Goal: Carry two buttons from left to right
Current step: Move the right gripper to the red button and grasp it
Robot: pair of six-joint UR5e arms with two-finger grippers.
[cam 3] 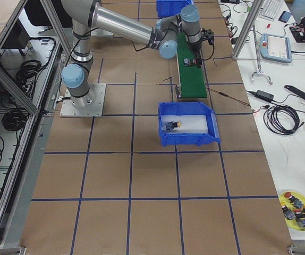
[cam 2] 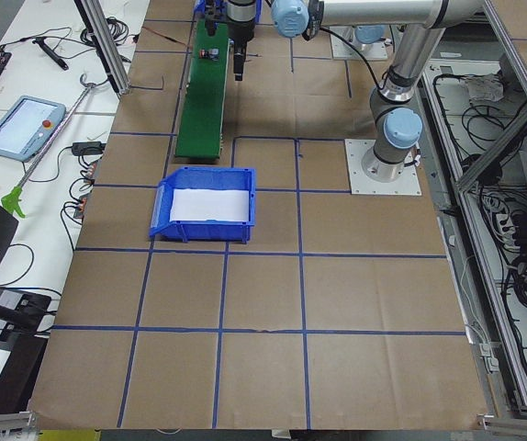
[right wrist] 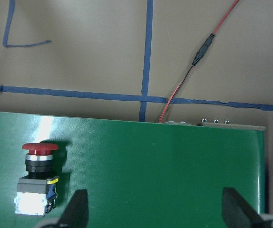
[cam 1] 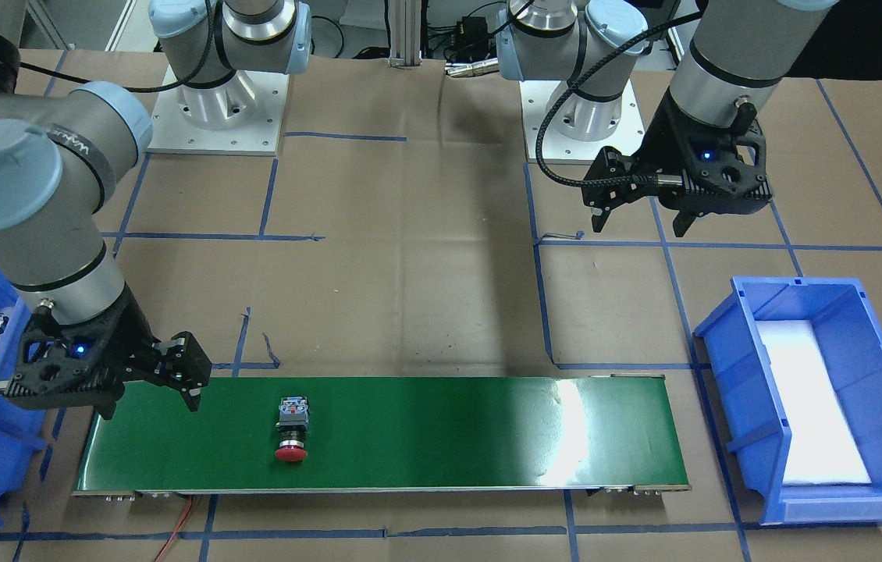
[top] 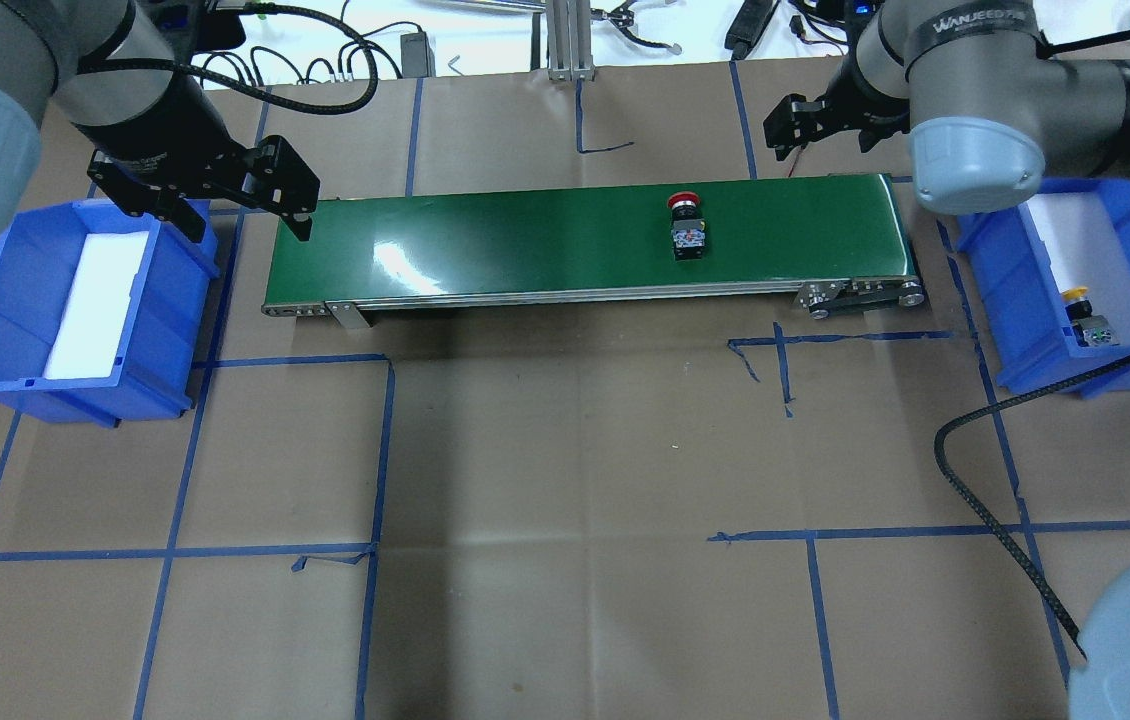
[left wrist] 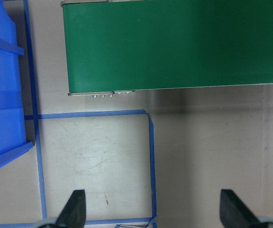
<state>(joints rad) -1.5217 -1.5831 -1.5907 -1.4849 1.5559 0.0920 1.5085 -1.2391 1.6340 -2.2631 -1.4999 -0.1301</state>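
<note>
Halfway: one button delivered, one on the belt.
In the blue bin (top: 1025, 345) at the overhead frame's right edge, the yellow button (top: 1085, 315); lying on the green belt (top: 525, 235) right of centre, ungripped, the red button (top: 687, 225). Spread wide and holding nothing, both right gripper (right wrist: 156, 209) and left gripper (left wrist: 154, 209). Only in the right wrist view: red button at lower left, just outside the finger gap.

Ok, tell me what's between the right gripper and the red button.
Only bare green belt separates right gripper and red button, in the front-facing view.
</note>
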